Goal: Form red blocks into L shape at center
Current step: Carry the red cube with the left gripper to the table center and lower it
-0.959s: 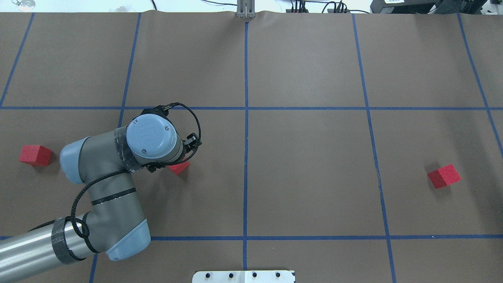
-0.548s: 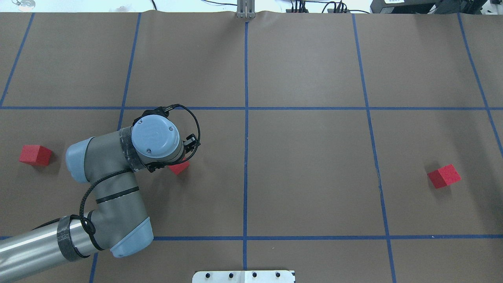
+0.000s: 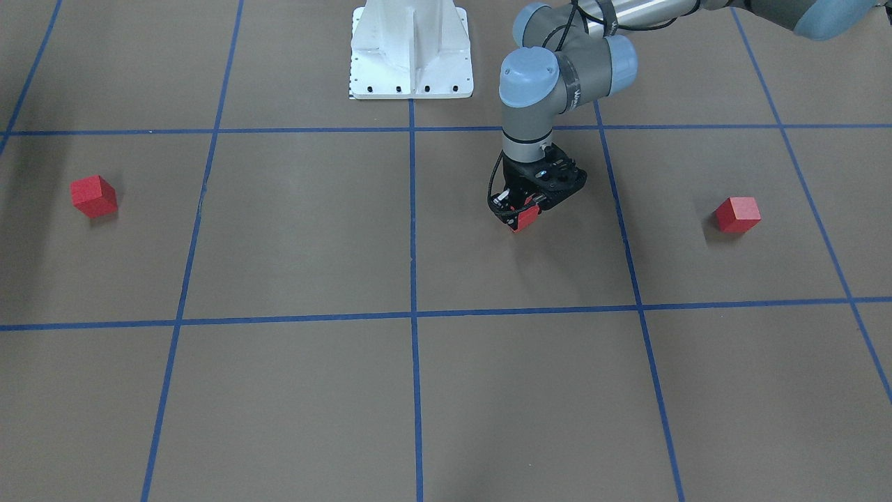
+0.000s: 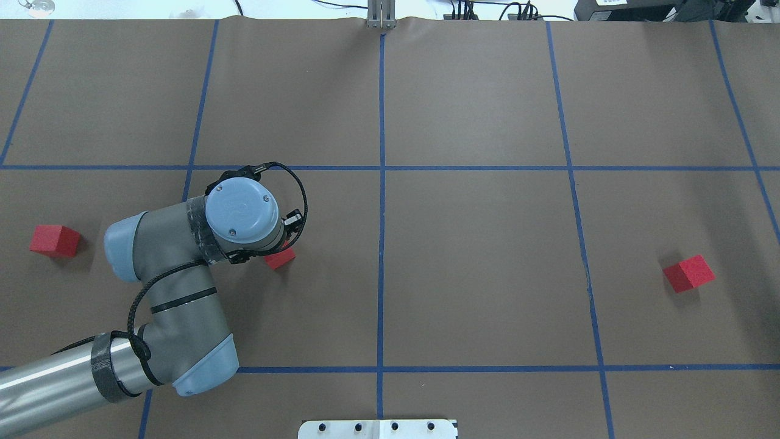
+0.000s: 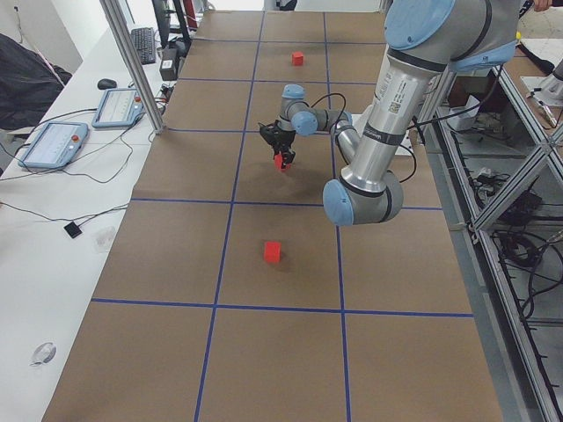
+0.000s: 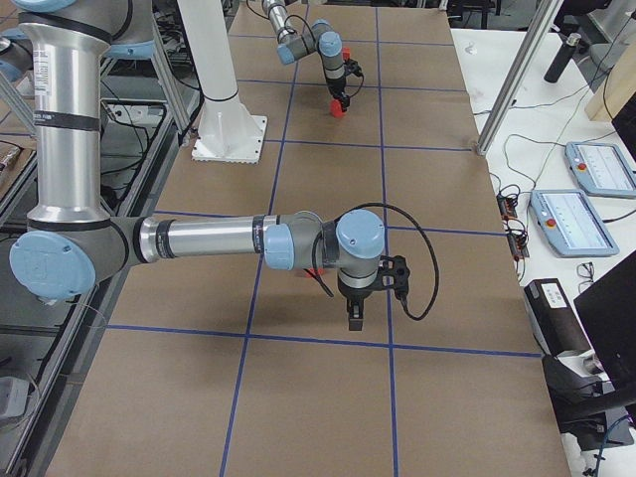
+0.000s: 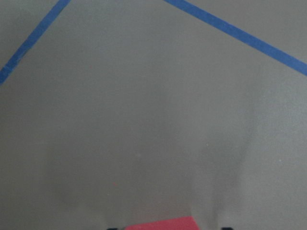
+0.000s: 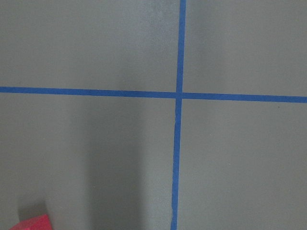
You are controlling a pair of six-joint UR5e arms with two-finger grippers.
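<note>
1. nearest the robot, the white base plate sits at the table's edge. the upright tape line runs straight out from it and meets two cross lines. which crossing marks the center i cannot tell.
2. the left arm reaches in from the left, its wrist bent down over the square left of that line. in the overhead view the wrist covers most of what it is closing on.
3. the left gripper points down, jaws closing on the middle red block, which sits between the fingertips. whether the block is clear of the brown paper i cannot tell. it is left of the upright line, well apart from it, between the two cross lines.
4. the left red block lies untouched well apart on the arm's outer side. the right red block lies far across the line, at about the same depth.
5. the right gripper shows only in the exterior right view, pointing down; open or closed i cannot tell. the right arm hides part of the right red block there.
6. farthest, a metal post stands at the far edge on the upright line, and control pendants lie beyond the table.
</note>
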